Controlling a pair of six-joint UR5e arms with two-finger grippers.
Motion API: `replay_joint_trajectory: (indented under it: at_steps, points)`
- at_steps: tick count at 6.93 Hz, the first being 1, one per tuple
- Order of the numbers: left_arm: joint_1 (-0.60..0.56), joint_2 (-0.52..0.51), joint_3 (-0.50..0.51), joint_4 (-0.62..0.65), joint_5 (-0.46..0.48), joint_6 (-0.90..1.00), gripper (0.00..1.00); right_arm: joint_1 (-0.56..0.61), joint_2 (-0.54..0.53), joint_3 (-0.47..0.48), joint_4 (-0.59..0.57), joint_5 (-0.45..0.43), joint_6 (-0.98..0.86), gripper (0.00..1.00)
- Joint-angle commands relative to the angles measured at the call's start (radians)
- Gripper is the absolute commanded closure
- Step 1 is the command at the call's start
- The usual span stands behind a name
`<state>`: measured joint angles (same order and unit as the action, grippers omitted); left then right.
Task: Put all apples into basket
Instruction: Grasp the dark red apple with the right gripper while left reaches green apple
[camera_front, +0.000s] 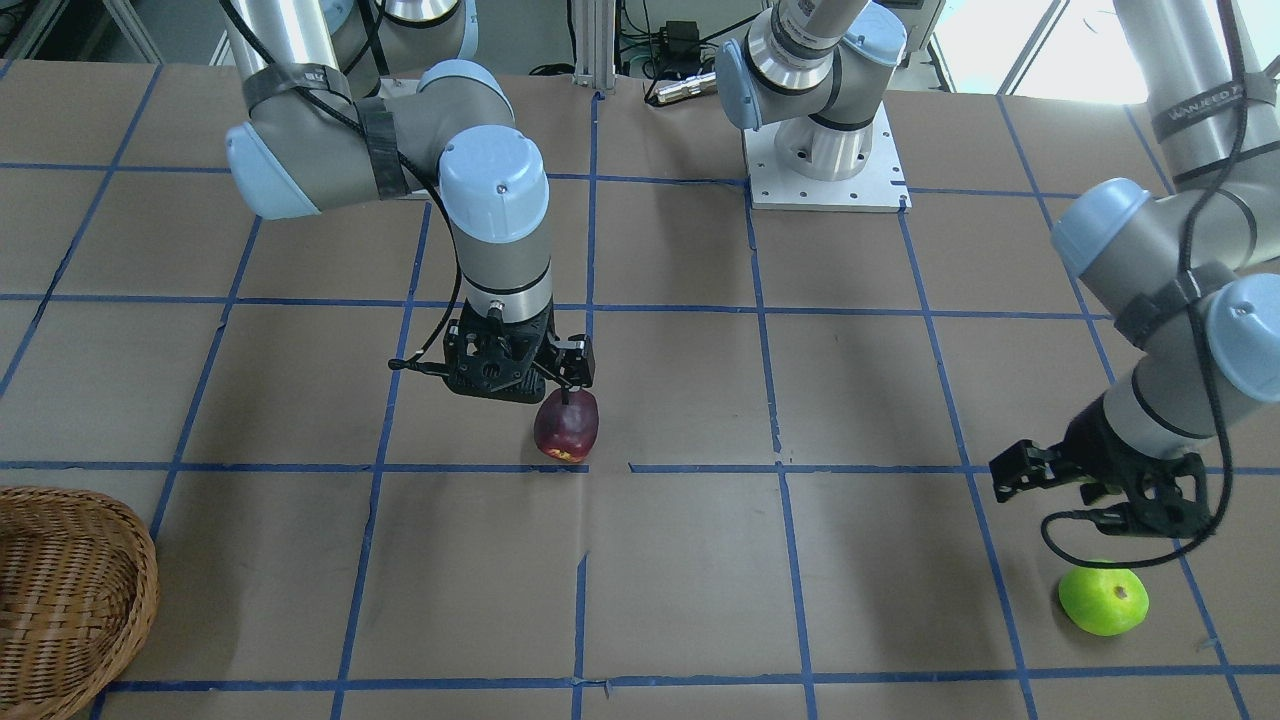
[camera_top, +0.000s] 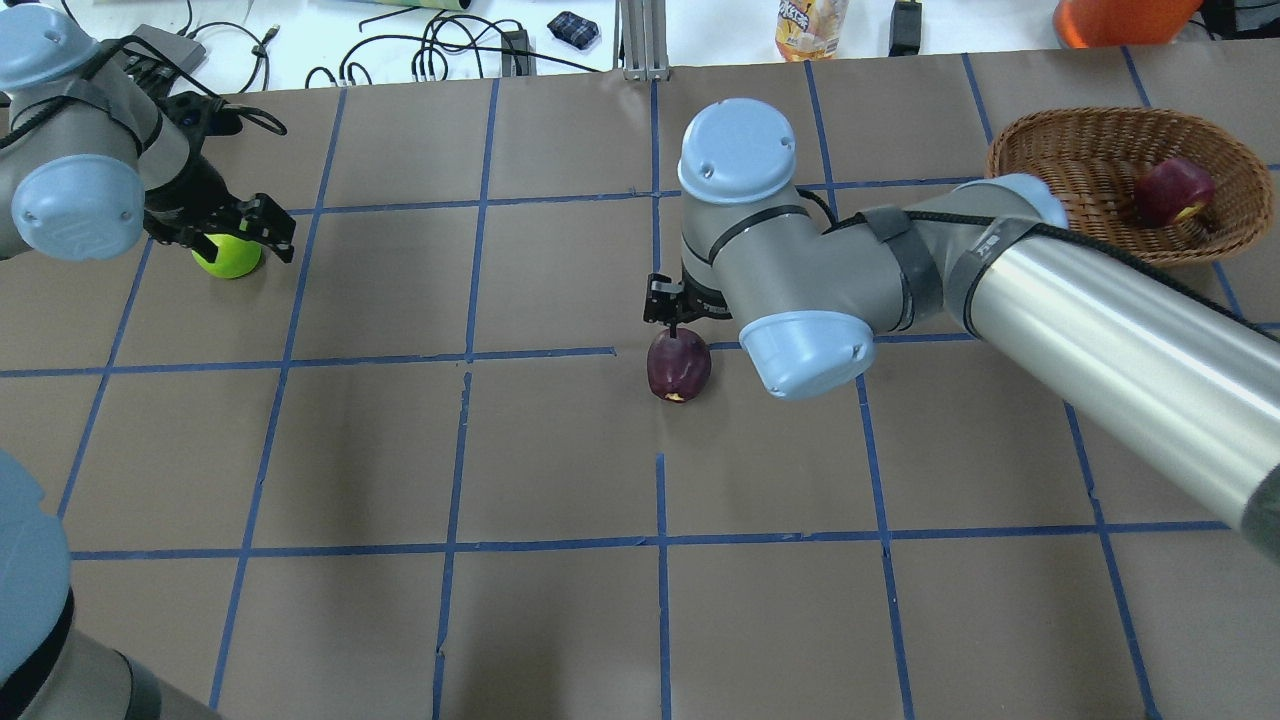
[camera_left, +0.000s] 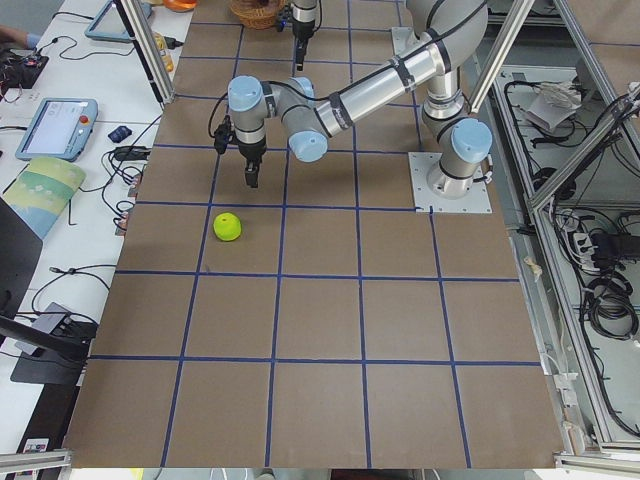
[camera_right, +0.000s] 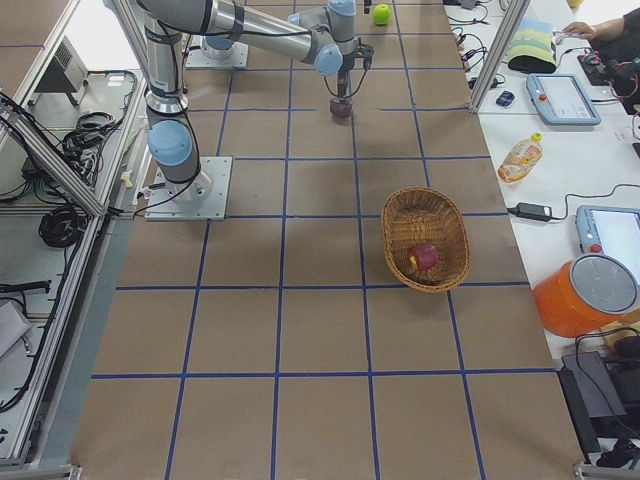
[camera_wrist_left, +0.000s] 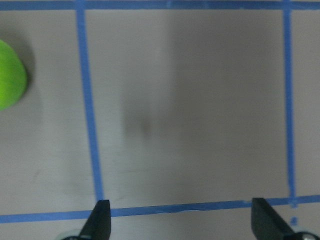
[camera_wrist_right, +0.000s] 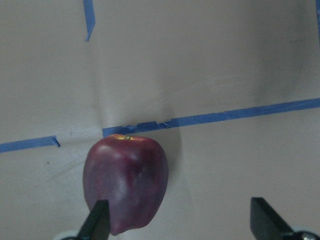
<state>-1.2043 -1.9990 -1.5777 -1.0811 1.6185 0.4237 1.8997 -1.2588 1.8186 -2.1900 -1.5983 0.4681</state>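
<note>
Right end effector (camera_wrist_right: 182, 220) gapes empty above maroon apple (camera_wrist_right: 126, 182); overhead, unlike front, shows basket (camera_top: 1050, 150) holding red apple (camera_top: 1172, 190).

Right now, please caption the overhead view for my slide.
Right jaws open by maroon apple; green apple near left jaws; red apple in basket.

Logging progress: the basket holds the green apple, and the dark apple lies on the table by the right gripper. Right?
Not quite. The overhead view shows the basket holds a red apple; the green apple lies outside it, by the left gripper. The dark apple is by the right gripper, as said.
</note>
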Motion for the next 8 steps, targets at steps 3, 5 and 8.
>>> replay_joint_trajectory:
  at_steps: [3,5,8]
  points:
    - [0.060,-0.251,0.274,-0.046,0.052,0.017,0.00,0.006,0.048,0.005,-0.100,0.098,-0.003,0.00]
    - [0.081,-0.291,0.277,-0.042,0.009,0.018,0.00,0.006,0.087,0.004,-0.142,0.090,-0.006,0.00]
    - [0.092,-0.310,0.275,-0.045,-0.066,0.007,0.09,0.006,0.130,0.008,-0.154,0.086,-0.057,0.00]
